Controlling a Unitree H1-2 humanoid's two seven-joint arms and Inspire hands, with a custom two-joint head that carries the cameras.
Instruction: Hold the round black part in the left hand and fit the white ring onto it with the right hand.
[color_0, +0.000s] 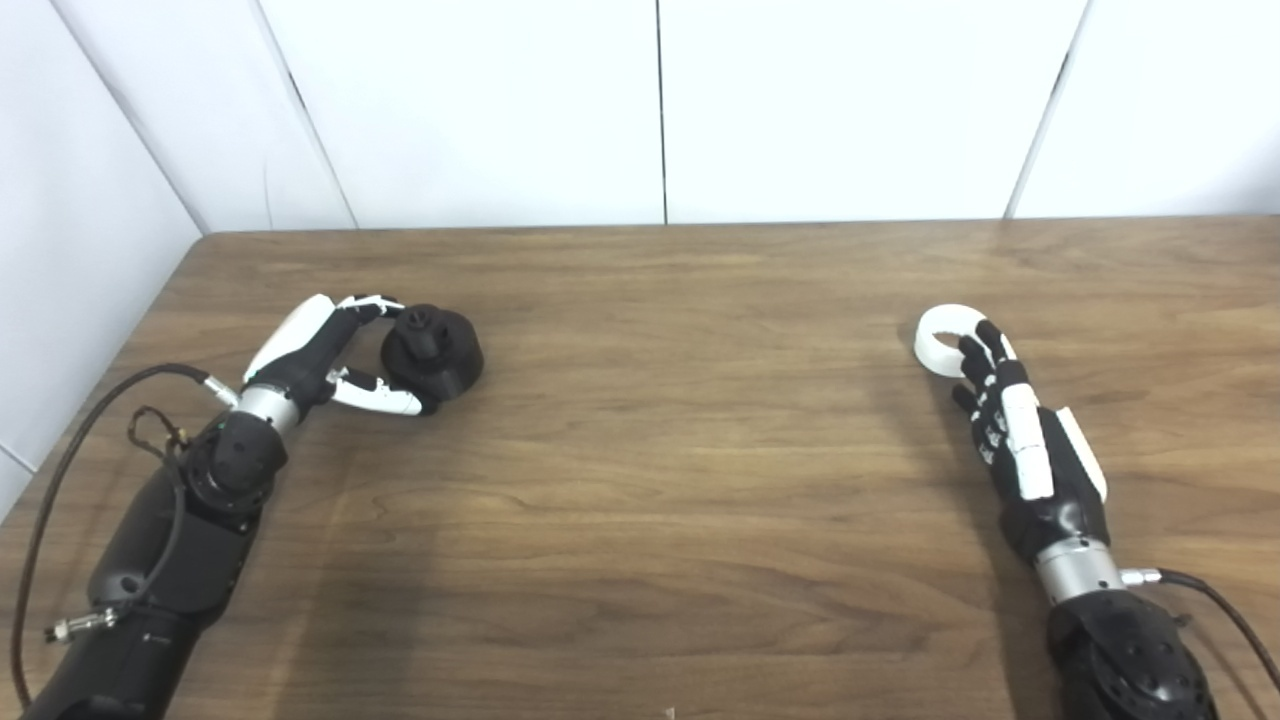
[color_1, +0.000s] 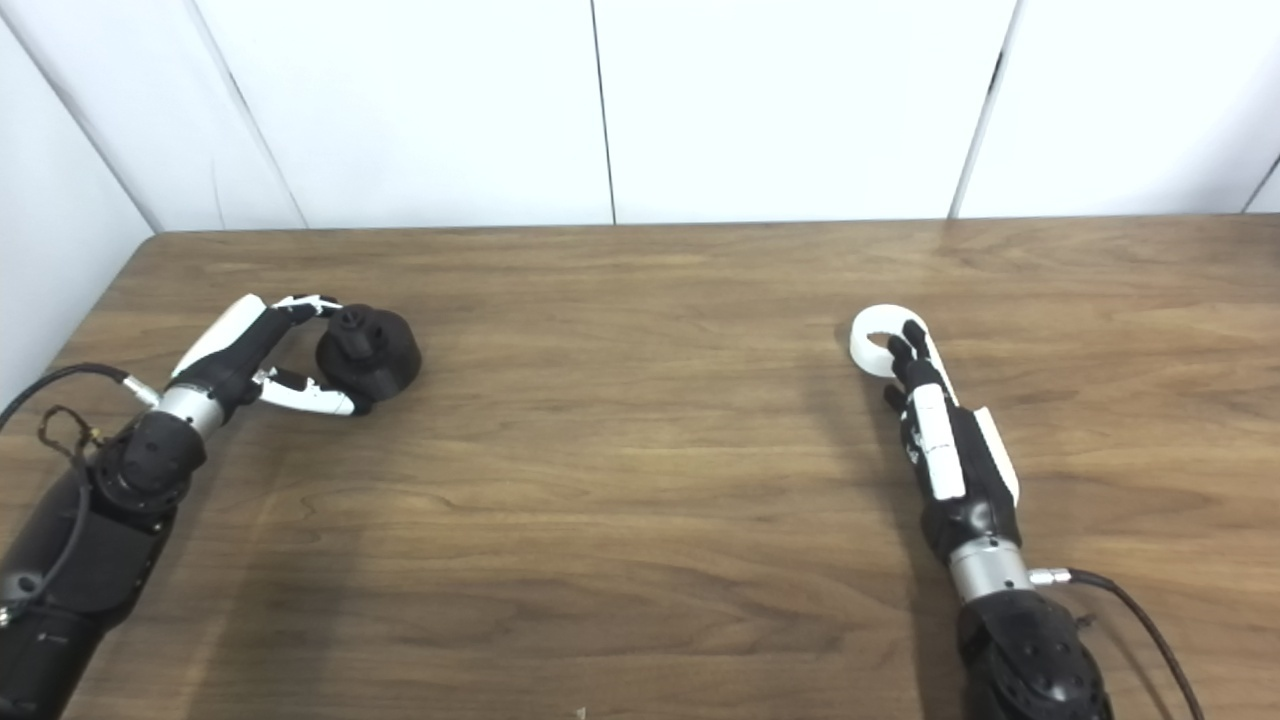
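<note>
- Left eye view: my left hand (color_0: 320, 360) sits at the round black part (color_0: 433, 352) on the table (color_0: 660, 450), fingers curled over its far side, thumb low along the near side. They cup it, but I cannot tell if the grip is closed firm.
- The part rests on the wood at the left, knob up.
- My right hand (color_0: 1010, 430) is far to the right, fingers reaching onto the white ring (color_0: 943, 336). The ring looks tilted up against my fingertips; whether I have pinched it or only touch it, I cannot tell.
- Right eye view: same layout. Left hand (color_1: 255, 360) wraps the black part (color_1: 368, 350) from the left, gap between thumb and fingers filled by the part.
- Right hand (color_1: 940, 440) has fingers laid across the ring (color_1: 878, 335), which stands just ahead of them, well apart from the part.
- Step in hand, my read: securing both grasps, 2 pickups before any fitting.
- To do well: close left fingers snug on the part's sides, leave the top knob free. Pinch the ring on 1 side only, keep its hole clear.
- Risk: the ring slides away on smooth wood if I push instead of pinch.
</note>
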